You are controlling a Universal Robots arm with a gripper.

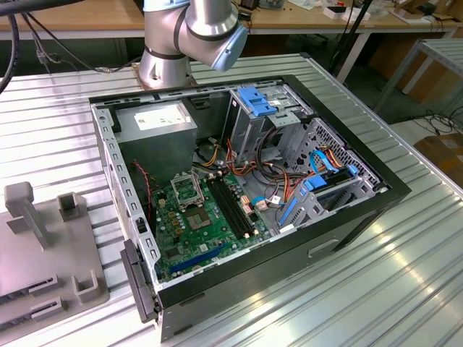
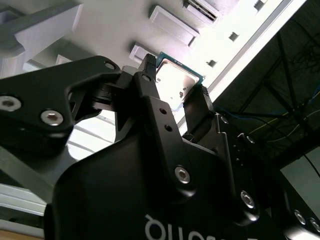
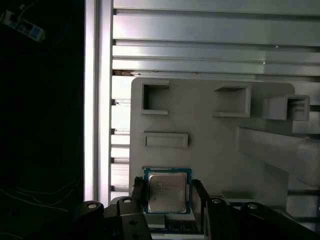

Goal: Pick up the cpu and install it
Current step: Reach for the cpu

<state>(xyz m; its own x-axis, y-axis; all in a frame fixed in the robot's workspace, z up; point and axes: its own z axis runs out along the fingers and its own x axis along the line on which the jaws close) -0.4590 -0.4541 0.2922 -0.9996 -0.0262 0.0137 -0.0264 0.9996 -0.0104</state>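
Exterior view: I see the arm (image 1: 194, 30) from its base up to the first joints. The housings are silver-grey with a pale blue end cap, and the base column stands upright.

Both wrist views: the gripper (image 3: 167, 196) is black and two-fingered, with bolted linkage plates on its body (image 2: 176, 80). The fingers (image 3: 139, 186) stand roughly parallel, one on each side of the cpu (image 3: 167, 189), and each meets an opposite edge of it. I read that as opening around the chip.

Second wrist view: the near finger (image 2: 152, 102) runs long and straight, with two small holes along it and its tip at the chip's edge.

First wrist view: the chip's metal top faces the camera, square between the fingertips.
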